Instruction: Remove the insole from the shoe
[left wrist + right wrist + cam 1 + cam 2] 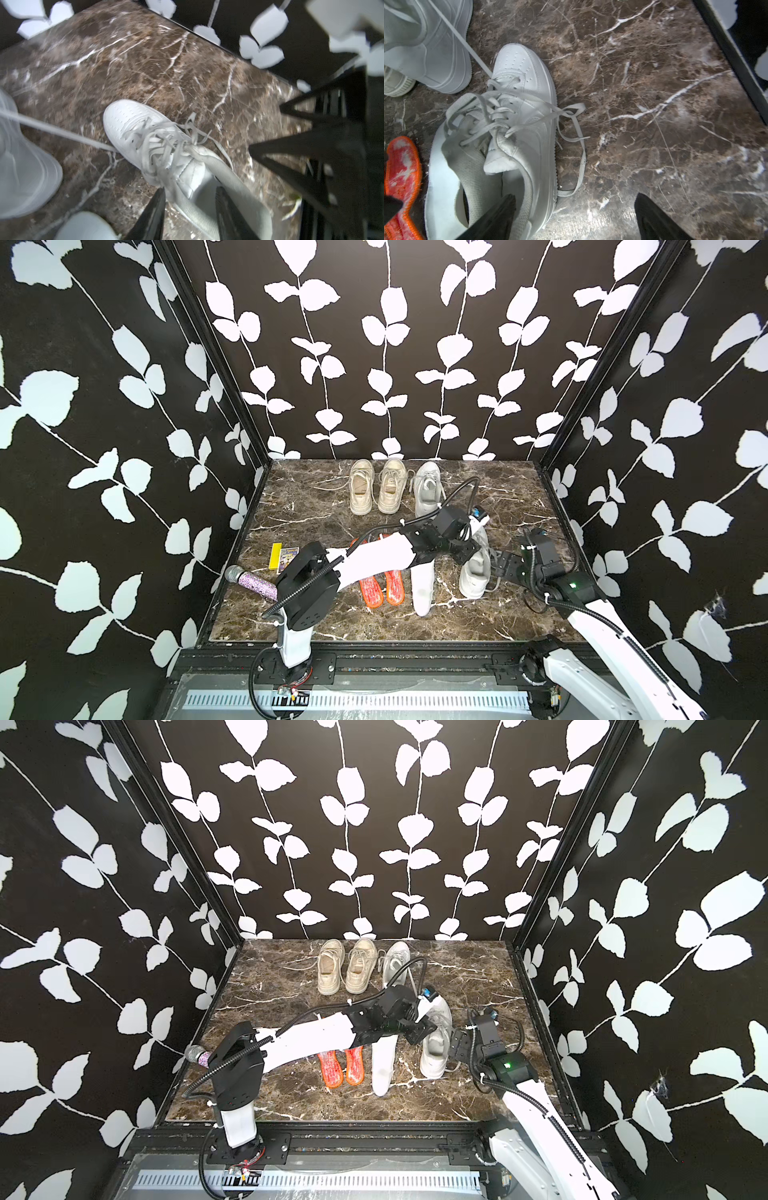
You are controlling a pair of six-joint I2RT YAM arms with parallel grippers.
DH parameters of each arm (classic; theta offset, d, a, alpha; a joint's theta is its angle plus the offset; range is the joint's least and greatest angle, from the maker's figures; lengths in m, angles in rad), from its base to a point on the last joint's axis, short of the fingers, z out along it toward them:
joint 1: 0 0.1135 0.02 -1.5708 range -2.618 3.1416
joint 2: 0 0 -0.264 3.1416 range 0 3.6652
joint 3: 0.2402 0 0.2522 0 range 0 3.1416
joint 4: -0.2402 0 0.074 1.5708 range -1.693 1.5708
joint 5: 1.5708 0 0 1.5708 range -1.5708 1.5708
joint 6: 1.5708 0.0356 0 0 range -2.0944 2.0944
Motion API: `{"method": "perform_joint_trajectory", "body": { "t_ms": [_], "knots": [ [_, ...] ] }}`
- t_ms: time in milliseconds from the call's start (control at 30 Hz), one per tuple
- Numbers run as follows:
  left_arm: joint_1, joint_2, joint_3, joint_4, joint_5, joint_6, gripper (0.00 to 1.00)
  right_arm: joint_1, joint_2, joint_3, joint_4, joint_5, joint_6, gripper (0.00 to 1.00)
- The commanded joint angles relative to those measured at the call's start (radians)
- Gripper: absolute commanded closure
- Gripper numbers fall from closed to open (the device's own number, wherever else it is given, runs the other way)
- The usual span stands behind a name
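The long white insole [423, 589] lies flat on the marble table [316, 497] just beside the white leather sneaker [473, 572], likely why the left hand [190, 189] hangs parted, seemingly empty, and the right hand [574, 195] gapes wide.

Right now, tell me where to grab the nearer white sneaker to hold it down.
Pinch the padded collar wall beside the heel, coming straight down. The nearer white sneaker stands upright with its opening facing up, so one jaw should fit inside and one outside.
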Motion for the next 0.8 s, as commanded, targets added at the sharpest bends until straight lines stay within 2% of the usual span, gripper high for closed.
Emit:
{"method": "perform_joint_trajectory", "body": {
  "t_ms": [0,167,333,433,533,767],
  "knots": [
    [-0.011,0.031,0.112,-0.183,0.062,0.255,0.59,-0.002,-0.081,0.008,-0.044,0.041,0.055,0.11],
    [-0.024,0.123,0.247,-0.330,0.044,0.366,0.59,-0.002,-0.173,0.015,-0.061,0.064,0.066,0.11],
    [-0.055,0.208,0.352,-0.433,-0.015,0.442,0.57,-0.002,-0.188,0.026,-0.083,0.092,0.057,0.10],
    [-0.074,0.239,0.373,-0.435,-0.104,0.480,0.51,-0.002,-0.181,0.028,-0.079,0.087,0.055,0.10],
    [-0.077,0.266,0.393,-0.447,-0.134,0.495,0.48,-0.001,-0.178,0.026,-0.080,0.088,0.055,0.10],
    [-0.088,0.295,0.402,-0.421,-0.256,0.525,0.46,-0.002,-0.187,0.030,-0.083,0.095,0.050,0.10]
  ]
}}
